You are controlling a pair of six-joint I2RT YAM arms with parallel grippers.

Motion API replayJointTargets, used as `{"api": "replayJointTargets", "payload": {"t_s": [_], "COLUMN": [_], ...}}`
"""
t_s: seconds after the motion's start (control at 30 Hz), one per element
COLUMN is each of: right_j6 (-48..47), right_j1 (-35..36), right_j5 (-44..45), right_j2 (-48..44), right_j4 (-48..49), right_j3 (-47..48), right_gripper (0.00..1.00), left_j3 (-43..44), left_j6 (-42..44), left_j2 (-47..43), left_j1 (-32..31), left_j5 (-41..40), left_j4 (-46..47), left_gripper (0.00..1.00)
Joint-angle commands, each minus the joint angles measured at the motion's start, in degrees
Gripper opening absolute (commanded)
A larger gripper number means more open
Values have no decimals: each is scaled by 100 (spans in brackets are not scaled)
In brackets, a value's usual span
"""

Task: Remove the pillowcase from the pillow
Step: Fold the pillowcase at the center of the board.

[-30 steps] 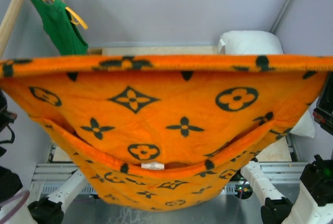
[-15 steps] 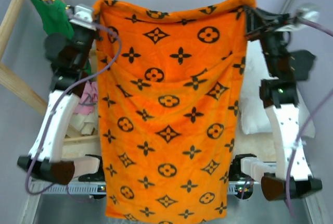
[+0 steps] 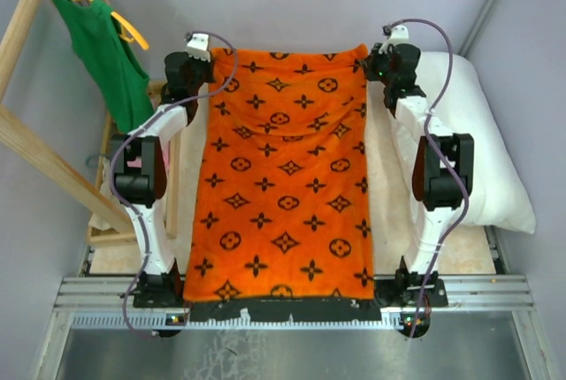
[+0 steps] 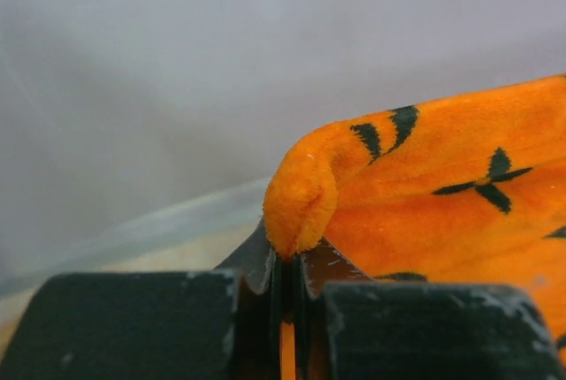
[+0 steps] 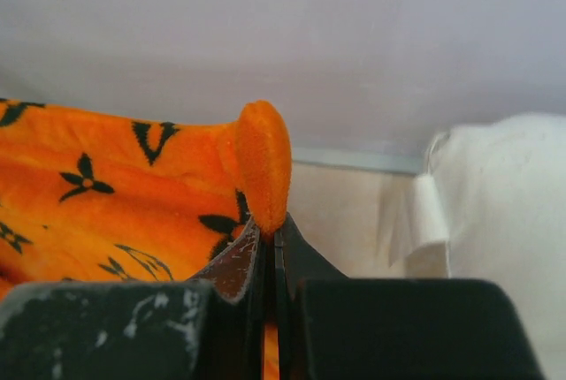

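The orange pillowcase (image 3: 285, 177) with black motifs is stretched out over the middle of the table, its far edge still held up in the air. My left gripper (image 3: 217, 62) is shut on its far left corner (image 4: 301, 199). My right gripper (image 3: 370, 60) is shut on its far right corner (image 5: 263, 168). The white pillow (image 3: 482, 146) lies bare along the right side of the table, outside the case; its edge and tag show in the right wrist view (image 5: 495, 194).
A green tank top (image 3: 106, 49) hangs on a hanger from a wooden rack (image 3: 40, 146) at the left. A pink cloth (image 3: 134, 161) lies beside the left arm. A grey wall stands just beyond the grippers. A metal rail (image 3: 292, 309) runs along the near edge.
Both arms have swung the pillowcase from raised in front of the camera down and away, lowering it toward the table. Both grippers stay shut on its corners.
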Motion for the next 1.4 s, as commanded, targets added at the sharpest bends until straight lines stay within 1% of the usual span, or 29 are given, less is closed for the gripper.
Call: {"api": "replayJointTargets", "payload": {"t_s": [0.0, 0.1, 0.13, 0.2, 0.33, 0.37, 0.47, 0.6, 0.67, 0.77, 0.83, 0.93, 1.03, 1.1, 1.17, 1.27, 1.37], "right_j6": [-765, -939, -988, -1026, -1021, -1021, -1090, -1183, -1097, -381, 342, 992, 1516, 1797, 1994, 2338, 2723], "right_j1": [-34, -34, -34, -37, -37, -35, -35, -34, -34, -34, -39, -26, -26, -26, -26, -39, -30], "right_j5": [-21, -75, -98, -119, -89, -97, -179, -345, -298, 15, 264, 198, 441, 889, 1367, 1837, 1932], "right_j2": [288, 523, 524, 392, -219, -340, -783, -1788, -2371, -3086, -3428, -3878, -4436, -4767, -5026, -5264, -5388], "right_j4": [223, 90, 103, 239, 919, 1044, 1029, 1266, 1442, 1866, 1849, 1511, 665, 50, -523, -1405, -1858], "right_j3": [1554, 1972, 1988, 1819, 919, 766, 289, -939, -1633, -2606, -3066, -3722, -4437, -4899, -5322, -5773, -6118], "right_gripper": [0, 0, 0, 0, 0, 0, 0, 0, 0, 0, 0, 0, 0, 0, 0, 0, 0], "left_j3": [1401, 2013, 2075, 1897, 932, 799, 131, -1352, -2068, -3062, -3645, -4439, -4987, -5315, -5574, -5896, -6159], "left_j6": [-140, -371, -393, -316, -173, -127, 35, 47, -41, -746, -1175, -1840, -1953, -2255, -2525, -2942, -3274], "left_j2": [587, 989, 1029, 912, 382, 299, -135, -1086, -1629, -2416, -2903, -3699, -4383, -4741, -5014, -5337, -5643], "left_j1": [182, 324, 360, 367, 381, 393, 421, 420, 420, 421, 420, 407, 412, 409, 415, 411, 409], "left_j5": [162, 453, 560, 670, 660, 633, 642, 557, 368, 17, -64, -608, -1016, -1220, -1213, -1063, -871], "left_j4": [779, 642, 624, 720, 1393, 1424, 1627, 2149, 2206, 2170, 2036, 1780, 997, 453, -50, -668, -1122], "left_gripper": [0, 0, 0, 0, 0, 0, 0, 0, 0, 0, 0, 0, 0, 0, 0, 0, 0]}}
